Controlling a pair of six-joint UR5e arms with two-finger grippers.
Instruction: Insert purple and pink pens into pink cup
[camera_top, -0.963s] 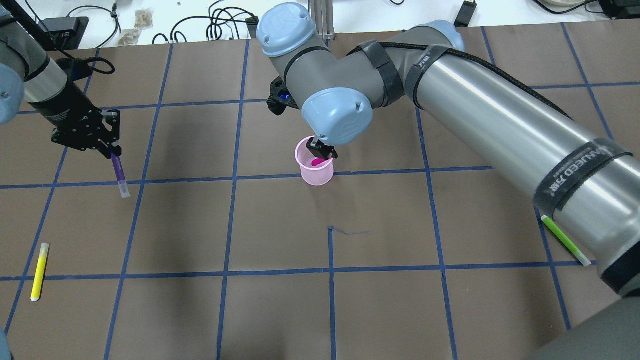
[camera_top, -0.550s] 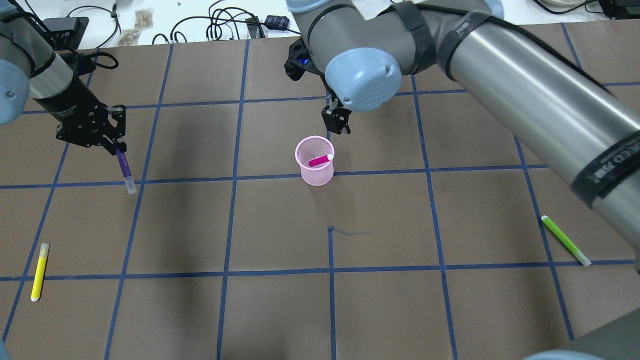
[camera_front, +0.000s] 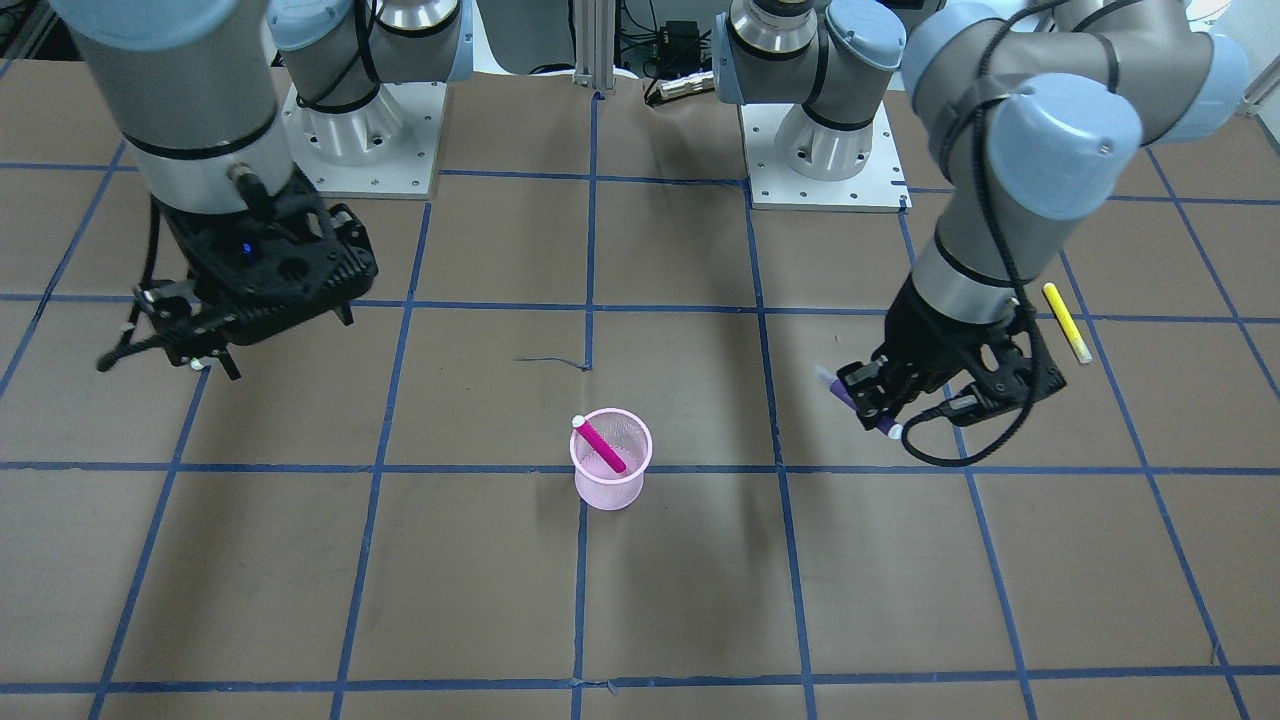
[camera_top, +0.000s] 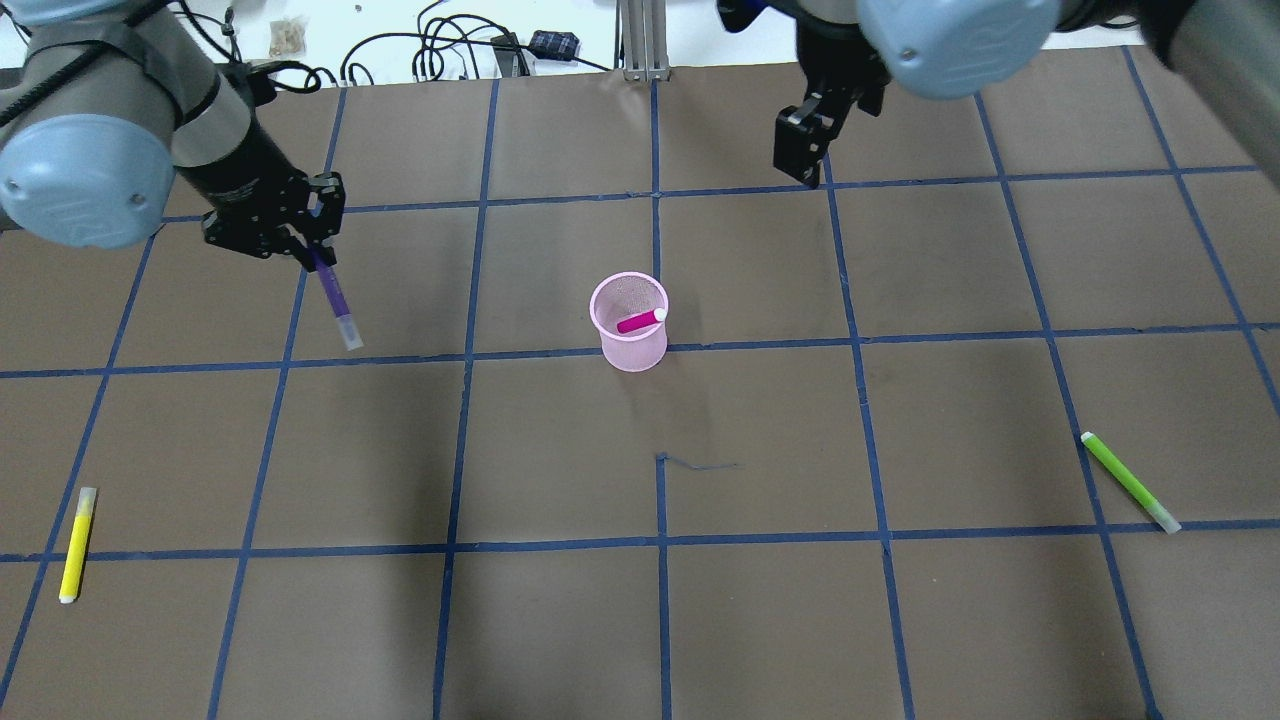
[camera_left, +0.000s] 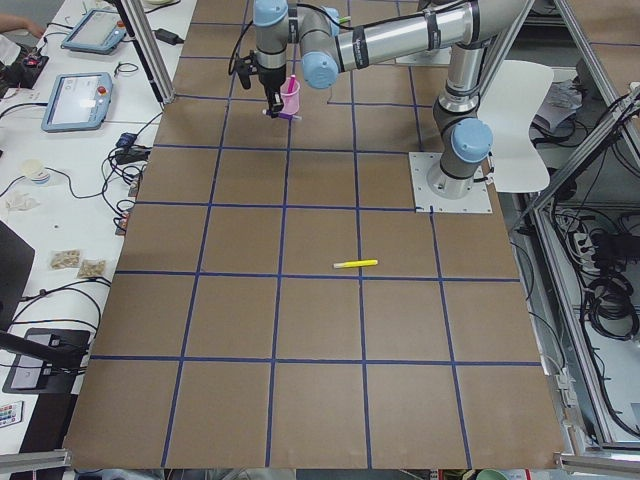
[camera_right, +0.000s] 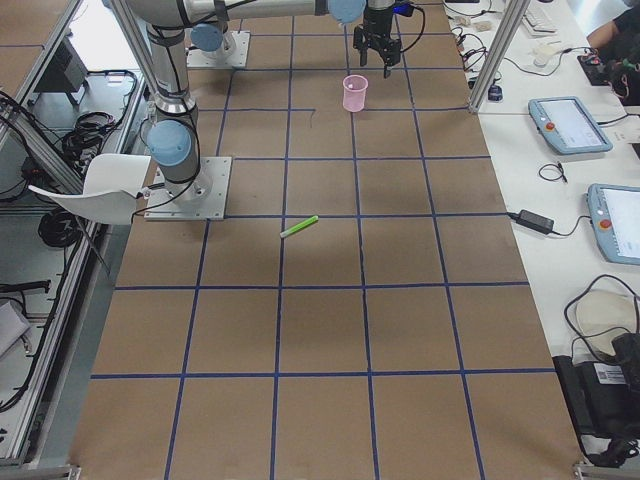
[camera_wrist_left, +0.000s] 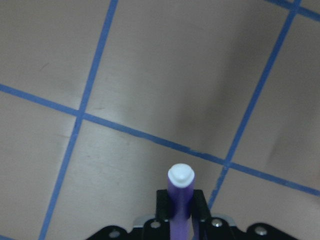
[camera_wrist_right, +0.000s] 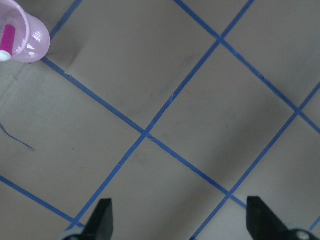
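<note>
**Purple pen in the left pincer, pink cup away at 3 o'clock**

The translucent pink mesh cup (camera_top: 630, 354) stands upright in the middle of the brown, blue-gridded tabletop (camera_top: 760, 440), and the magenta pen (camera_top: 640, 321) already leans inside it. From overhead, the left pincer (camera_top: 318, 255) pinches the slim purple pen with a white cap (camera_top: 338, 300) by its upper end. The pen's long axis slants down toward 5 o'clock, and the cup lies well apart from it at 3 o'clock. The right pincer (camera_top: 805, 165) is spread and empty at the cup's 1 o'clock, seemingly nearer.
</note>
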